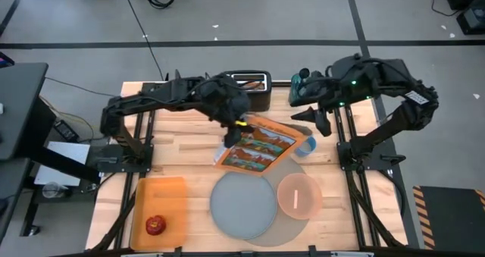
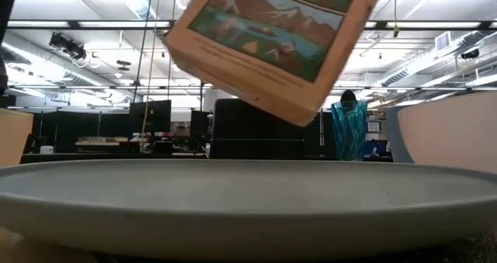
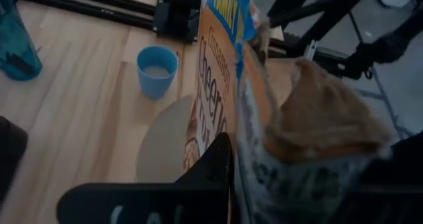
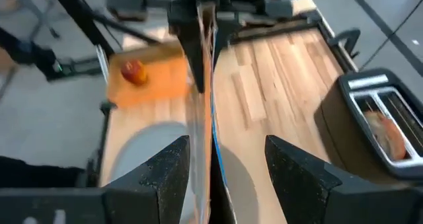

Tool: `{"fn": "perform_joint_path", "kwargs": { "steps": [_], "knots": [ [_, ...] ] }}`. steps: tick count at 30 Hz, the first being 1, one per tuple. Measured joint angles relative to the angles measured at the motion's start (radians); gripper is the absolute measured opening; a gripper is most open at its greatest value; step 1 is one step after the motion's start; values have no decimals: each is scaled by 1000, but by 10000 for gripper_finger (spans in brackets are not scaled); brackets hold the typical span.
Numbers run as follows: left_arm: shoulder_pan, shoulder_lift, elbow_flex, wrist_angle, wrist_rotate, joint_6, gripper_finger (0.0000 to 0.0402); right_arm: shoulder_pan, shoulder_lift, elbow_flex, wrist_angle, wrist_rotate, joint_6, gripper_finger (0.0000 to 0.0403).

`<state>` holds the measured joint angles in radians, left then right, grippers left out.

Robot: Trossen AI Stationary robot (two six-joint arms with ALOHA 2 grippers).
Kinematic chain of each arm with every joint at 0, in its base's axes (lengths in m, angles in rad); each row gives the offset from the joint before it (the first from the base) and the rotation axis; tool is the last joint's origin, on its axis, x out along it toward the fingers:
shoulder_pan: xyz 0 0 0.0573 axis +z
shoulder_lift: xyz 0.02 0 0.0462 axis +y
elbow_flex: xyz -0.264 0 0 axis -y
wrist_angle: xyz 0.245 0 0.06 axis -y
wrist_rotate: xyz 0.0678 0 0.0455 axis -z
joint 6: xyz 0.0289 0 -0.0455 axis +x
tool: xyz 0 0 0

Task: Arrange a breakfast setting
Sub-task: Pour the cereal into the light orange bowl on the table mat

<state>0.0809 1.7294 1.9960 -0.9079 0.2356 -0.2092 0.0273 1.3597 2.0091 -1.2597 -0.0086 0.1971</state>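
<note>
The grey-blue plate (image 1: 242, 205) lies on the large round grey mat (image 1: 292, 228) at the lower middle of the high view, with the translucent pink bowl (image 1: 298, 195) just to its right on the same mat. The small blue cup (image 1: 307, 145) stands right of centre, partly hidden under the cereal box (image 1: 258, 145). The red apple (image 1: 155, 225) rests on the orange board (image 1: 160, 202) at the lower left.

My left claw (image 1: 235, 130) is clenched on one end of the cereal box, holding it tilted in the air above the tabletop (image 1: 182, 151), near the frame's centre; in the low view the box (image 2: 276, 38) hangs slanted over the plate's rim (image 2: 248, 189). My right claw (image 1: 318, 121) hovers at the upper right with its fingers (image 4: 162, 178) spread to either side of the box's edge (image 4: 201, 105), gripping nothing. The black toaster (image 1: 252, 89) sits at the top centre, something tan in one slot (image 4: 383, 128). A teal bottle (image 2: 349, 129) stands beyond the plate.
</note>
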Motion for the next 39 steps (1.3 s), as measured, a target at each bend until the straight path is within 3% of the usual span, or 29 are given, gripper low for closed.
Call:
{"fn": "perform_joint_path", "kwargs": {
  "steps": [5, 11, 18, 27, 39],
  "knots": [
    [-7, 59, 71, -6, -11, -16, 9, -7, 36, -1, -7, 8, -100, 216],
    [-7, 73, 103, -16, -45, -29, 9, -23, 105, -3, -5, -87, -123, 238],
    [-15, 74, 103, -21, -78, -34, 9, -23, 174, -3, -8, -99, -129, 226],
    [-29, 74, 102, -7, -81, -14, 9, -23, 212, -3, -24, -98, -120, 148],
    [-29, 74, 102, -10, -84, 3, 12, -23, 225, -3, -45, -122, -95, 10]
  ]
}}
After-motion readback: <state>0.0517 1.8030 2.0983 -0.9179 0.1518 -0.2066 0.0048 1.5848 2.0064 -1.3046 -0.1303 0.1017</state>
